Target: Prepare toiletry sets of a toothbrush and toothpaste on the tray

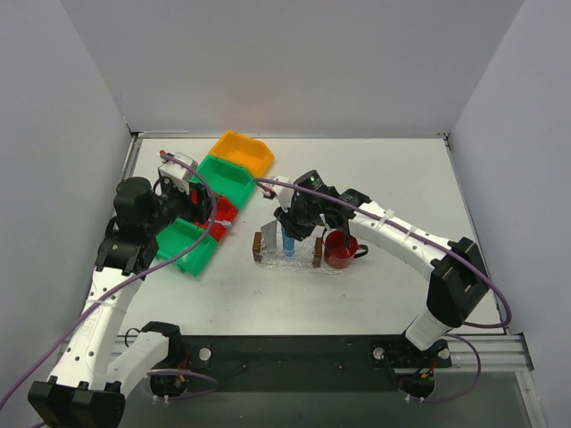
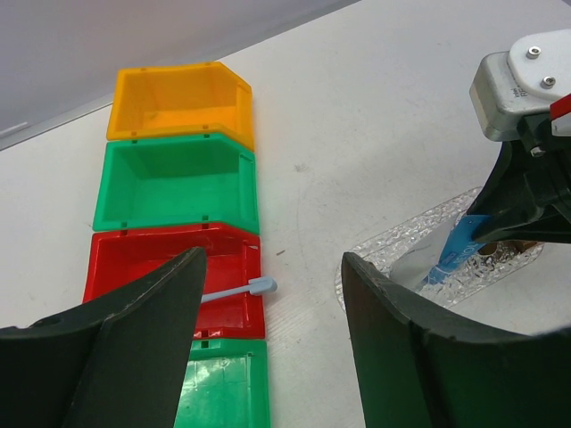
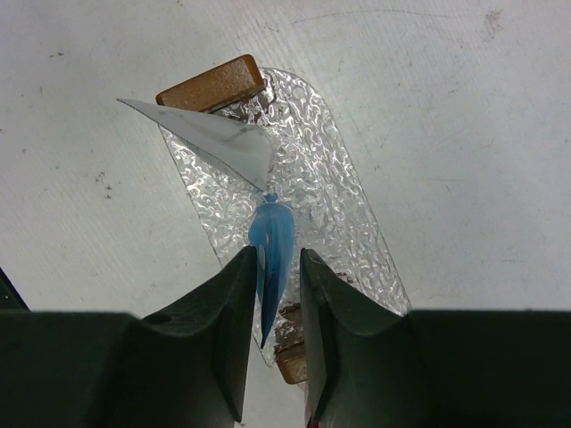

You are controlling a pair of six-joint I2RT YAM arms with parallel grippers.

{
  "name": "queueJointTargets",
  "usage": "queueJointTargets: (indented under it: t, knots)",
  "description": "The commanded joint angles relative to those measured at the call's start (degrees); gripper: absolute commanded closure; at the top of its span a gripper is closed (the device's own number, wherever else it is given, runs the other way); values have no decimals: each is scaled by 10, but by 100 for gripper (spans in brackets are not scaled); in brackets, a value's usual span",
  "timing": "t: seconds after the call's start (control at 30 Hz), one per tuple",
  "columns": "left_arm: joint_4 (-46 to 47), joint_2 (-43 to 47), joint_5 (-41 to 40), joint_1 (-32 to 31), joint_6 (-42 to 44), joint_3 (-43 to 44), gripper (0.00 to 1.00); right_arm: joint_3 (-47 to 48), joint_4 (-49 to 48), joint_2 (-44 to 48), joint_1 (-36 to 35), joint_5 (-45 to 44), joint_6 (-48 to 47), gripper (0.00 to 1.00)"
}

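Note:
The toothbrush (image 2: 236, 291) lies across the near rim of the red bin (image 2: 161, 259), with its head sticking out over the table; it also shows in the top view (image 1: 223, 227). My left gripper (image 2: 272, 260) is open and empty above it (image 1: 202, 211). The clear tray (image 3: 335, 178) has brown handles, and the silver toothpaste tube (image 3: 214, 134) stands on it. My right gripper (image 3: 277, 260) stands over the tray (image 1: 287, 259) with the blue toothpaste tube (image 3: 272, 241) between its jaws. The tube's cap is down on the tray. The tube leans on one finger, with a gap to the other.
A row of bins runs along the left: orange (image 1: 243, 152), green (image 1: 223, 178), red (image 1: 219, 214), and green (image 1: 186, 245). A red cup (image 1: 339, 250) stands right beside the tray's right end. White walls close in the table on three sides.

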State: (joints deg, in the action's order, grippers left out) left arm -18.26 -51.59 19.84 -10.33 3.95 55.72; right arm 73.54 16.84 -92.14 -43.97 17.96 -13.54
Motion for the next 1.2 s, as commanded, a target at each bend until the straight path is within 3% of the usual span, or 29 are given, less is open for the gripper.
queueJointTargets:
  t: [0.0, 0.3, 0.7, 0.97, 1.17]
  knots:
    - [10, 9, -4, 4, 10, 3, 28, -2, -9, -2, -4, -6, -1, 74]
    - [-8, -4, -20, 5, 43, -2, 27, 13, 2, 19, -3, -18, 5, 62]
    - [-9, -58, -8, 5, 185, -43, 23, 53, 35, 102, 1, -41, -7, 40]
    - [12, -119, 39, 4, 295, -67, 21, 33, 62, 138, 17, -57, -14, 37]
    - [-19, -178, 94, 4, 450, -68, 21, -11, 65, 180, 38, -64, -14, 37]
